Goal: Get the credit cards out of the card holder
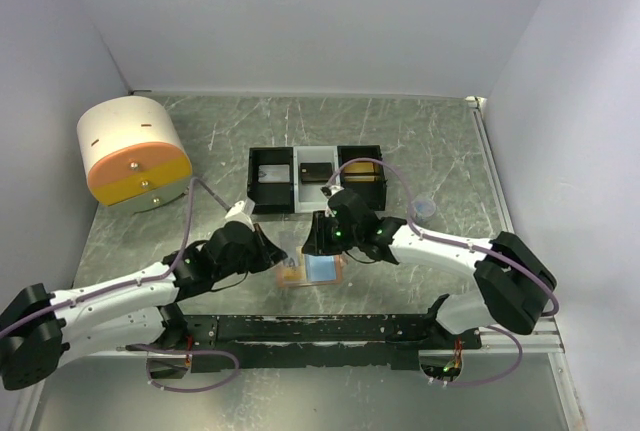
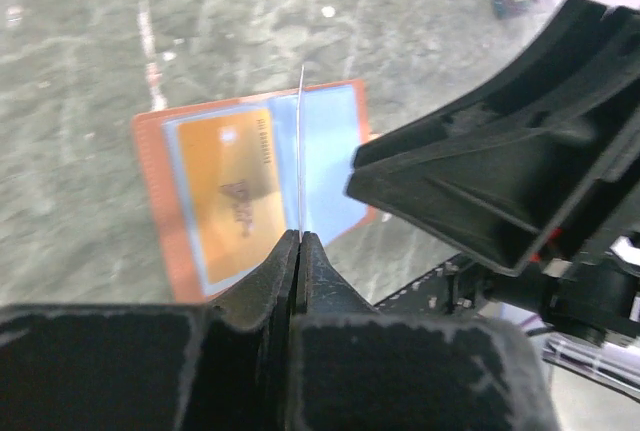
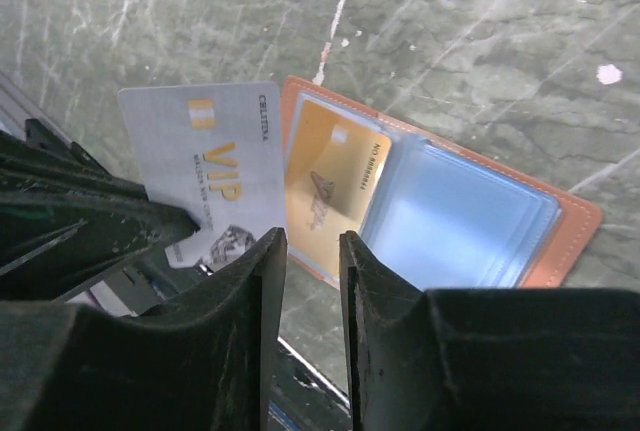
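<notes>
The card holder (image 3: 452,213) lies open on the grey table, salmon-orange with light blue sleeves (image 2: 335,156). It also shows between the two grippers in the top view (image 1: 322,269). A gold card (image 3: 330,176) sits in one of its pockets (image 2: 230,191). My left gripper (image 2: 299,236) is shut on a white VIP card (image 3: 210,161), seen edge-on (image 2: 301,151) above the holder. My right gripper (image 3: 312,241) hovers just over the holder's far edge. Its jaws stand a little apart with nothing between them.
A black-and-white three-compartment tray (image 1: 270,177) stands behind the grippers, with a dark card (image 1: 317,171) in its middle part. A round white container with an orange-yellow front (image 1: 133,151) sits at the back left. A black rail (image 1: 320,329) runs along the near edge.
</notes>
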